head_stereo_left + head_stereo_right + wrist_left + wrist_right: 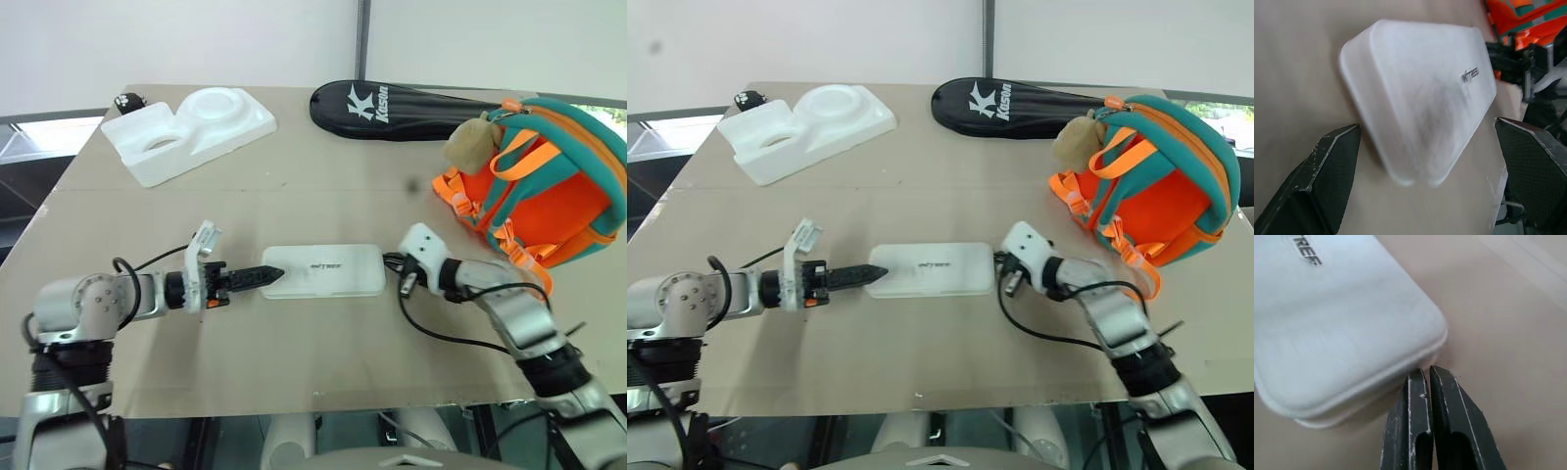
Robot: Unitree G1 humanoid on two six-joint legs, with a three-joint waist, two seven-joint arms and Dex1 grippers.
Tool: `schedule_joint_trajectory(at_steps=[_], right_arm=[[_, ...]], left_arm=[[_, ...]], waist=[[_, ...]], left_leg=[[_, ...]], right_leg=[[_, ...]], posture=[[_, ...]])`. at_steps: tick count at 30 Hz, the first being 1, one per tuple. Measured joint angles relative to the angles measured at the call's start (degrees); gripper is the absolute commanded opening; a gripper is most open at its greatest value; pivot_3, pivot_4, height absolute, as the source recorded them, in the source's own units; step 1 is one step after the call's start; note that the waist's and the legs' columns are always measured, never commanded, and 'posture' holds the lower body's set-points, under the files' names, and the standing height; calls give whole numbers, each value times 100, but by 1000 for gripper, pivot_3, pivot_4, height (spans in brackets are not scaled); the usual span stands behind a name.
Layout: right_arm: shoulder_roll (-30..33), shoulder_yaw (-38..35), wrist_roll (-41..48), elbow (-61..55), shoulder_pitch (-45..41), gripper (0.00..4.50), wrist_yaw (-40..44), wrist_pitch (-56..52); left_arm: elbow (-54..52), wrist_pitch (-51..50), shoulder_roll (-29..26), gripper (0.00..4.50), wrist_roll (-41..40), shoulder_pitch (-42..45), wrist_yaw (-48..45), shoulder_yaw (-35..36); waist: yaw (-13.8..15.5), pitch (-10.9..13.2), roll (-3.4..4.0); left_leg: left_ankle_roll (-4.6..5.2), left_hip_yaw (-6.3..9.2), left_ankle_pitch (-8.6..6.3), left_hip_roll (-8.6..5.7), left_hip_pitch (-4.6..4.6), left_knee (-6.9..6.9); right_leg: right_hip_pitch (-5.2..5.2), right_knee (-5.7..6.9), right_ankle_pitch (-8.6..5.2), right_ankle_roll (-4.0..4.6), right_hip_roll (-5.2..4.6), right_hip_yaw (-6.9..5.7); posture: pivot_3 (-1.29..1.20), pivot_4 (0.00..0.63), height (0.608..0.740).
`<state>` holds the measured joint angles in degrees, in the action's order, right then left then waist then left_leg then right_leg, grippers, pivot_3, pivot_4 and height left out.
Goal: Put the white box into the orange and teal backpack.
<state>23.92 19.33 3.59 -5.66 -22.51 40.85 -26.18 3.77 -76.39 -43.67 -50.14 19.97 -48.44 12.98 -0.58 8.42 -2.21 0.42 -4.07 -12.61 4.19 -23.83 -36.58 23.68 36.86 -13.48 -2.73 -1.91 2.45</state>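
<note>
Bracketing the white box (pixel 324 270) from both ends; it lies flat mid-table, backpack (pixel 545 186) at its 2 o'clock, well apart. My left gripper (pixel 1430 171) stands wide apart astride the box's 9 o'clock end. My right gripper (pixel 1431 374) is pressed together, tips at the 3 o'clock corner. I judge it best to close left squarely on that end and let right steady, not shove.

Left gripper (pixel 1425 142) spread wide, right gripper (pixel 1426 374) pressed closed, pointing inward
</note>
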Motion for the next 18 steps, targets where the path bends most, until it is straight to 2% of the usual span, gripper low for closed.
schedule_joint_trajectory(at_steps=[5, 6, 7, 10, 11, 12, 14, 15, 18], right_arm=[[-215, 215, -132, 372, -232, 0, 62, 259], [-232, 219, -138, 407, -240, 0, 81, 284], [-227, 204, -143, 422, -241, 0, 81, 299], [-173, 81, -147, 446, -231, 0, 71, 311], [-161, 51, -148, 446, -224, 0, 67, 311], [-155, -57, -111, 360, -164, 0, 41, 303], [-139, -272, 44, 49, 69, 0, 3, 204], [-118, -420, 211, -159, 185, 0, 7, -12], [62, -1088, 889, -994, 576, 708, 15, -945]], left_arm=[[247, -24, 273, 4463, -1, 203, -32, -8], [251, -35, 315, 3923, -2, 211, -25, -7], [267, -49, 352, 3667, 5, 210, 9, 7], [377, -218, 545, 2263, -77, 157, 86, 107], [371, -243, 570, 2263, -155, 156, 61, 148], [321, -301, 608, 1639, -263, 154, 71, 246], [252, -381, 669, 1143, -448, 90, 75, 419], [201, -382, 678, 1080, -468, 49, 97, 459], [49, -366, 695, 1080, -592, -124, 129, 606]], waist=[[23, 0, 0], [18, -1, -1], [15, -1, -1], [0, 0, -3], [1, -1, -6], [4, -2, -6], [-1, -2, -7], [-5, -2, -6], [-14, -1, -8]], left_leg=[[1, -1, 0, -2, -4, -26], [1, -1, 0, -2, -4, -26], [1, -1, 0, -1, -4, -26], [1, 2, 0, 0, -7, -25], [0, 5, 0, 1, -8, -24], [0, 7, -1, 1, -8, -23], [0, 8, -1, 1, -8, -19], [0, 7, -1, 1, -8, -19], [0, 6, -1, 2, -8, -17]], right_leg=[[-9, 0, -2, 4, -5, 0], [-9, 0, -2, 4, -5, 1], [-9, 0, -1, 2, -5, 1], [-6, 1, 3, -6, -3, -1], [-6, 2, 5, -9, -3, -4], [-6, 3, 5, -9, -3, -7], [-6, 3, 5, -9, -3, -7], [-6, 3, 5, -9, -4, -6], [-5, 3, 3, -5, -4, -6]], posture=[[0, 150, 740], [0, 150, 740], [0, 150, 740], [0, 150, 740], [0, 150, 740], [0, 150, 740], [0, 150, 740], [0, 150, 740], [0, 150, 740]])
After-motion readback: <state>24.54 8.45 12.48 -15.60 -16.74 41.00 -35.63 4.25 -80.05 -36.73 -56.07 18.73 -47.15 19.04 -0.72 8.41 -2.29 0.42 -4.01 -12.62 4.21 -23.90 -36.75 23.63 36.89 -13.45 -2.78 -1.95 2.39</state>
